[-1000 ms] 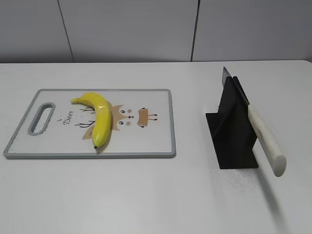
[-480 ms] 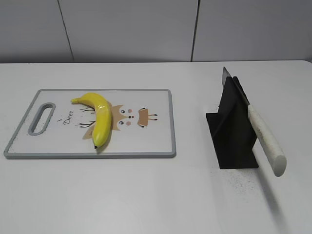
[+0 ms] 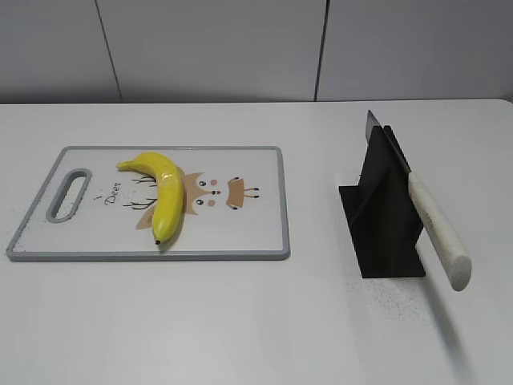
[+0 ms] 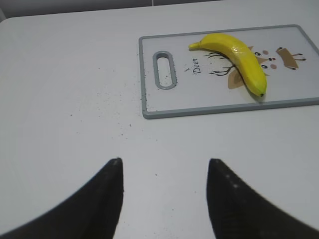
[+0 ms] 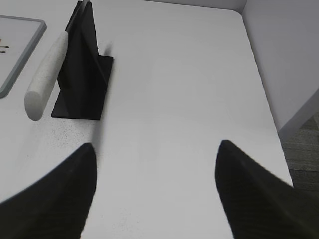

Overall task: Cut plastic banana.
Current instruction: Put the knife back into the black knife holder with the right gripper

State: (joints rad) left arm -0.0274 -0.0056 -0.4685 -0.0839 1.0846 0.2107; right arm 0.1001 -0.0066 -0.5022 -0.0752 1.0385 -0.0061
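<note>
The plastic banana (image 3: 163, 192) is glossy yellow and lies whole on a white cutting board (image 3: 248, 233) with a grey rim and a deer print. It also shows in the left wrist view (image 4: 239, 55), on the board (image 4: 199, 99). A knife with a white handle (image 3: 437, 228) rests slanted in a black stand (image 3: 385, 216); the right wrist view shows the knife handle (image 5: 47, 74) and the stand (image 5: 84, 69). My left gripper (image 4: 164, 162) is open and empty over bare table, short of the board. My right gripper (image 5: 157, 144) is open and empty, to the right of the stand.
The white table (image 3: 264, 321) carries only the board and the stand. Its right edge (image 5: 259, 74) drops off beside a grey wall. Small dark specks lie on the table left of the board (image 4: 109, 99).
</note>
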